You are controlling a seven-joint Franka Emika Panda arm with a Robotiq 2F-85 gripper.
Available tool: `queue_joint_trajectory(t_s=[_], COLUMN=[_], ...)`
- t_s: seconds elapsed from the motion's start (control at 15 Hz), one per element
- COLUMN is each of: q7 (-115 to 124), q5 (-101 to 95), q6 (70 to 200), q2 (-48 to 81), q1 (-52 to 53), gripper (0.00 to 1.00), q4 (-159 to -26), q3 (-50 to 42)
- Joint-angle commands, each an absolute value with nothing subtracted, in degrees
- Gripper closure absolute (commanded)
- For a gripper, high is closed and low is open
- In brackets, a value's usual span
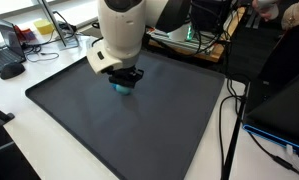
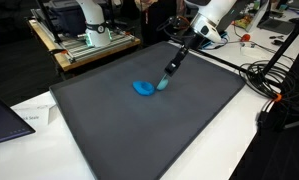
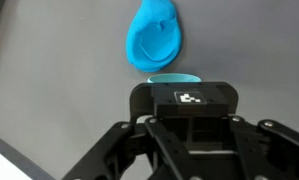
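Note:
A bright blue, rounded plastic object (image 3: pixel 154 38) lies on the dark grey mat (image 2: pixel 139 130); it also shows in an exterior view (image 2: pixel 143 88). My gripper (image 3: pixel 184 130) is shut on a black tool (image 3: pixel 184 100) that carries a small white marker tag. The tool's pale teal tip (image 3: pixel 174 78) sits right beside the blue object's near edge, touching it or almost so. In an exterior view the tool slants down from the gripper (image 2: pixel 184 42) to that teal tip (image 2: pixel 163 84). From the opposite side the gripper (image 1: pixel 124 74) hides most of the blue object (image 1: pixel 121 87).
The mat covers a white table (image 1: pixel 29 140). Cables (image 1: pixel 229 120) hang along one edge of the mat and more cables (image 2: pixel 274 85) lie past it. A wooden cart with equipment (image 2: pixel 89 42) stands behind. A sheet of paper (image 2: pixel 29 118) lies beside the mat.

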State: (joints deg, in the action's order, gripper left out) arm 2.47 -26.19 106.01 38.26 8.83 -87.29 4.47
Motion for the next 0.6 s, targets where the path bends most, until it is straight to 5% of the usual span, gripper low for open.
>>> queue_joint_trajectory(t_s=[0.0, 0.53], q7=[-3.2, -14.4], q5=[-22.5, -14.2], q6=[111.2, 116.2], q2=[36.6, 34.7], q1=[6.2, 0.2], gripper=[0.78, 0.78], q4=[-89.7, -92.4], q3=[4.0, 4.4])
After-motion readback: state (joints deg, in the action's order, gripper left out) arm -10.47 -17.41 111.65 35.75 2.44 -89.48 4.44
